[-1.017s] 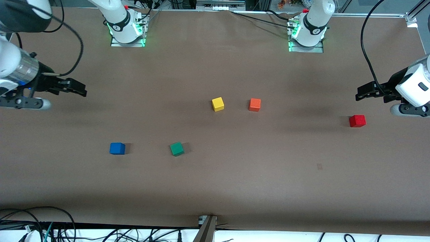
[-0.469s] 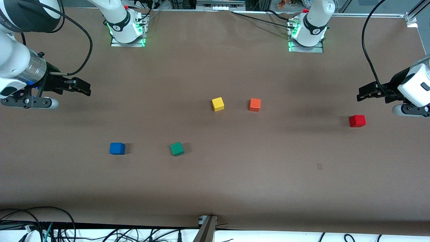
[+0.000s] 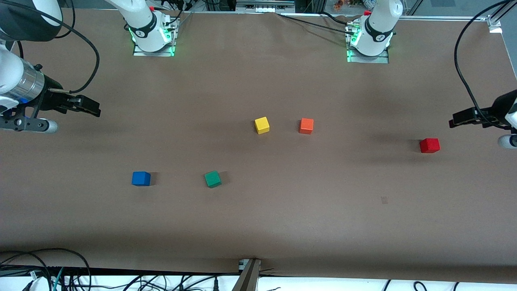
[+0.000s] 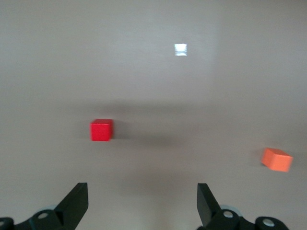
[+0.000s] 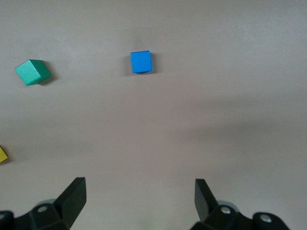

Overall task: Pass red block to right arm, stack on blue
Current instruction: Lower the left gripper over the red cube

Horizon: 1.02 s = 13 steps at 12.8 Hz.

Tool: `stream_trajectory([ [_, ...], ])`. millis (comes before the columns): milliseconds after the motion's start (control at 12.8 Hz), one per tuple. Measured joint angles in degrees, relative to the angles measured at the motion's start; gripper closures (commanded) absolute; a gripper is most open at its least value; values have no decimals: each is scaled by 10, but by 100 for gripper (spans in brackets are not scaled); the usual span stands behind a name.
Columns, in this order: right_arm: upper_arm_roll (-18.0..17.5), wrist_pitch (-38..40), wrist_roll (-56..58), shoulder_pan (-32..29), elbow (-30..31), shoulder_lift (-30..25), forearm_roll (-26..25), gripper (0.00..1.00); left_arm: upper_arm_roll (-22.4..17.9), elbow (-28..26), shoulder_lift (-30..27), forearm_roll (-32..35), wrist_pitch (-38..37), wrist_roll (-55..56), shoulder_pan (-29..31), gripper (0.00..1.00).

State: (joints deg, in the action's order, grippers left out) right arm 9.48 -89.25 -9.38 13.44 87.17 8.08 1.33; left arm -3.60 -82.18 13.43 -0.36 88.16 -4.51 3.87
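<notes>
Front view: red block (image 3: pixel 429 145) on the table, left gripper (image 3: pixel 458 120) above (fingers wide apart, empty)

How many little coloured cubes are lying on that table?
5. Red block at the left arm's end; orange cube and yellow cube mid-table; green cube and blue cube nearer the camera.

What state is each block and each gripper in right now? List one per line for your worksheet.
red block: flat on the table, untouched.
blue block: flat on the table, nothing stacked on it.
green block: on the table, turned askew.
yellow block: on the table.
orange block: on the table.
left gripper: jaws open, empty, above the table near the red block.
right gripper: jaws open, empty, above the table.
</notes>
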Motion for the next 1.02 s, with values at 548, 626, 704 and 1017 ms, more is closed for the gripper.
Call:
stream_trajectory([
  [548,6,-2,0,0,0,0,0,0,-1,-67,65,12,138,-88,81,0],
  [626,6,-2,0,0,0,0,0,0,-1,-94,70,12,169,-100,84,0],
  [704,6,-2,0,0,0,0,0,0,-1,-123,73,12,200,-112,87,0],
  [1017,6,-2,0,0,0,0,0,0,-1,-205,74,12,251,-140,98,0],
])
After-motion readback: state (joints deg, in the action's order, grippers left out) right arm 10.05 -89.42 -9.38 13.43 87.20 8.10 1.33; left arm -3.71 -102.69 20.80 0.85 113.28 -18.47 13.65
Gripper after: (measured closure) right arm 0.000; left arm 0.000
